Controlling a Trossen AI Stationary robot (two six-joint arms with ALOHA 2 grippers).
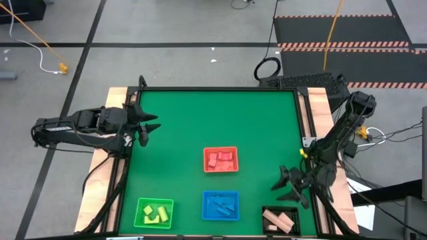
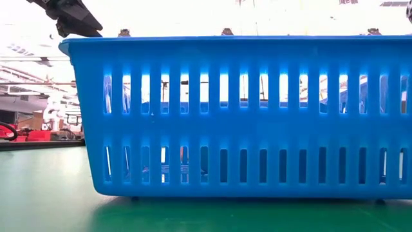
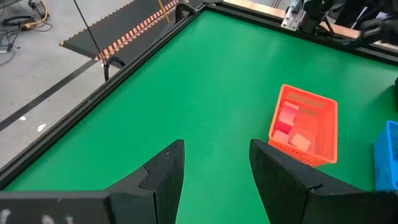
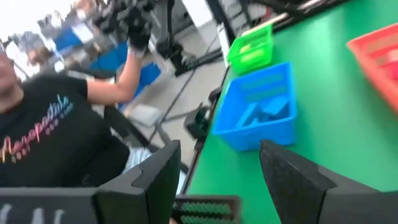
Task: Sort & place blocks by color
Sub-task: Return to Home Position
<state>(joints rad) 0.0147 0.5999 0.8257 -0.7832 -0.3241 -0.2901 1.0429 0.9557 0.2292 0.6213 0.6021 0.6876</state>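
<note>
Off the table: a person (image 4: 50, 149) stands beyond the near edge, one arm raised, well apart from both arms.
Near row: green tray (image 1: 155, 201), blue tray (image 1: 221, 193) and black tray (image 1: 296, 215) stand side by side along the near edge of the table (image 1: 220, 113), left to right.
Contents: yellow pieces (image 1: 155, 213) in green; blue pieces (image 1: 220, 207) in blue; tan bars (image 1: 279, 219) in black, lying slanted, long axes roughly parallel.
Second row: red tray (image 1: 220, 149), just behind the blue one, holds the pink blocks (image 1: 220, 161).
Right arm: right gripper (image 1: 285, 185) hovers just past the black tray's far rim, fingers spread, holding nothing, pointing toward the table's middle.
Left arm: left gripper (image 1: 152, 127) waits at the left edge, farther back than the red tray, fingers spread, empty.
Key relation: the tan bars lie nearward of the right fingers; the right arm is the nearer one.
Step (judged): no loose block in sight; sorting looks done, arms due to retreat.
Room: the far half is bare green, ringed by a raised edge rail (image 1: 220, 89).
Risk (judged): clipping the black tray's rim.
</note>
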